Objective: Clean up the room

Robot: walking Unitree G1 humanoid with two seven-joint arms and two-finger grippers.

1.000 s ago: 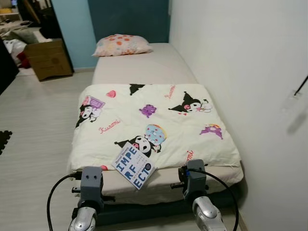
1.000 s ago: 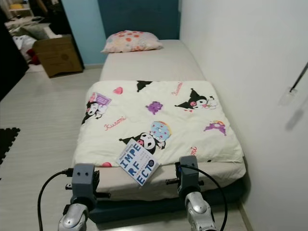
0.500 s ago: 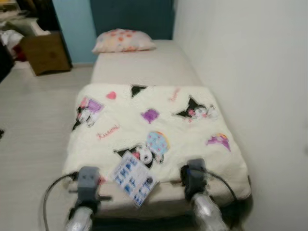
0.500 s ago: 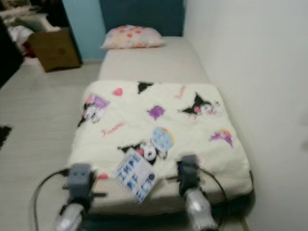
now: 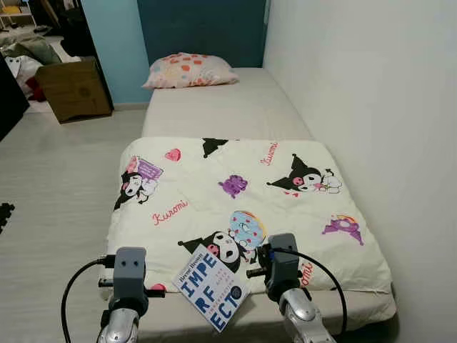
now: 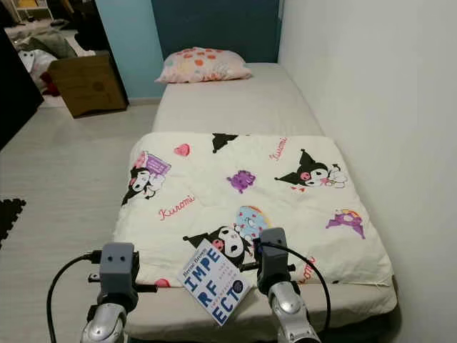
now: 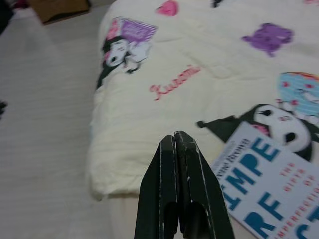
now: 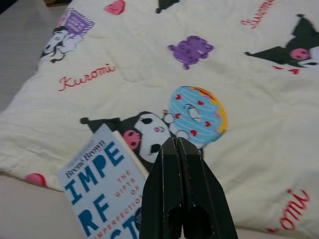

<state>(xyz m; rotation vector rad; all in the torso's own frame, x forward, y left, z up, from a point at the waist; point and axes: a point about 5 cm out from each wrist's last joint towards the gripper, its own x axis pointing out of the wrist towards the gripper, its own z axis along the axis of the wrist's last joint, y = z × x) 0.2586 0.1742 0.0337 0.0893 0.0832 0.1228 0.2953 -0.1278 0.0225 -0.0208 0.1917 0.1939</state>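
Book (image 5: 211,287) on blanket (image 5: 235,193), tools closed

- My book (image 5: 213,287) lies at the bed's (image 5: 214,107) foot edge, partly on the blanket (image 5: 235,193); nothing overhangs it.
- The wall (image 5: 371,107) hugs the bed's right edge, blocking that side.
- The floor (image 5: 57,186) along the left edge is open; a cardboard box (image 5: 73,87) stands near the head corner.

The book (image 7: 269,189) is cut off at the wrist view's edge.
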